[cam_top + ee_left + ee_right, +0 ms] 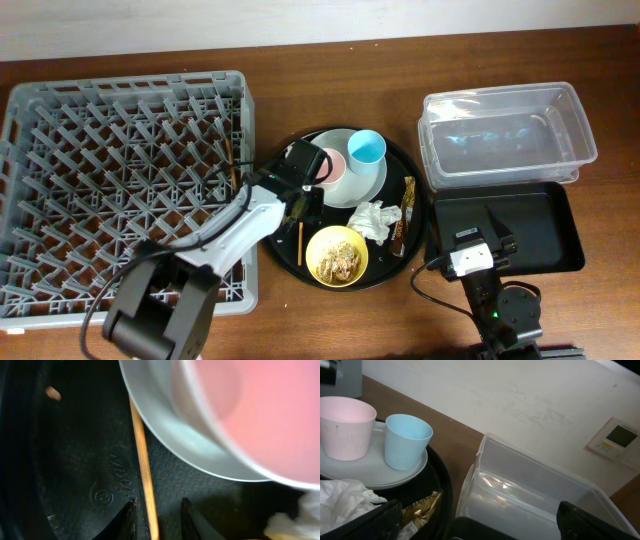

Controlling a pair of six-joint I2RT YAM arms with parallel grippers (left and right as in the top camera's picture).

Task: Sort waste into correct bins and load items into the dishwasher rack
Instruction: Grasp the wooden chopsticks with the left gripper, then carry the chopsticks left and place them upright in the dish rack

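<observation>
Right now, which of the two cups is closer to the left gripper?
The pink cup, right beside the left gripper; the light-blue cup stands farther off.

No legible text; embossed marking on round black tray (102, 495) unreadable.

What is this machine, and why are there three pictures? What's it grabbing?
It is a robot with two arms, each ending in a two-finger end effector. One picture looks down from above; the other two come from cameras on the wrists. On the table are a grey dishwasher rack, a clear tub, a black rectangular tray, and a round black tray carrying a plate, pink cup, light-blue cup, tissue, snack wrapper and yellow bowl of crumbs. The left end effector is open, its fingers either side of a wooden chopstick. The right end effector is open and empty.
</observation>
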